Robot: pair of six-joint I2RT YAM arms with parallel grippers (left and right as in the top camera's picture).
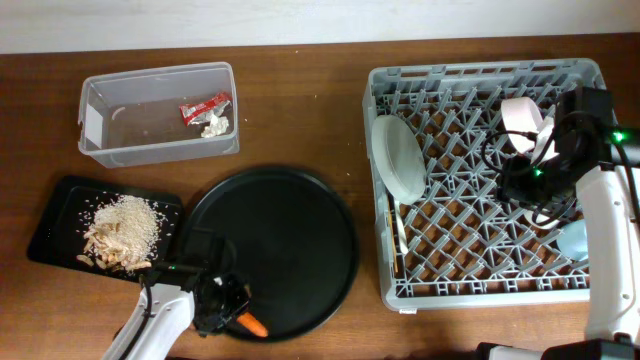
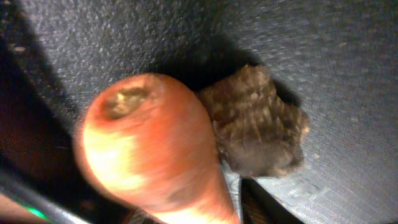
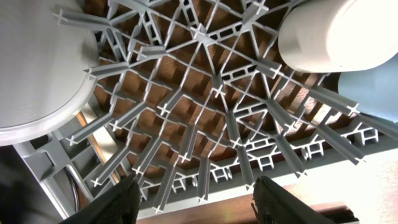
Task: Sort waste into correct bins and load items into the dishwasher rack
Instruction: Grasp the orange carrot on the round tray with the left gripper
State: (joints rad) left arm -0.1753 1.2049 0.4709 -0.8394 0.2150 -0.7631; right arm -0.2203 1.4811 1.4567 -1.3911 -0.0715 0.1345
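The wooden table carries everything. At its right side stands the grey dishwasher rack, the largest item. Next in size is a round black tray at the centre. A clear plastic bin sits at the far left, and a black rectangular tray lies just nearer. That tray holds a heap of rice and pale scraps. In the rack a grey plate leans near the left wall. A white cup lies toward the far right, and a pale blue cup sits nearer on the right. The right fingers hang over the rack grid. They are partly open with nothing between them. The left fingers are low over the near rim of the round tray. Neither the overhead nor the left wrist view shows how far they are parted or whether they grip anything. Between them on the tray lies the orange carrot, its stem end showing in the wrist view. A small brown lump touches it. In the bin lie a red wrapper and a crumpled white scrap.
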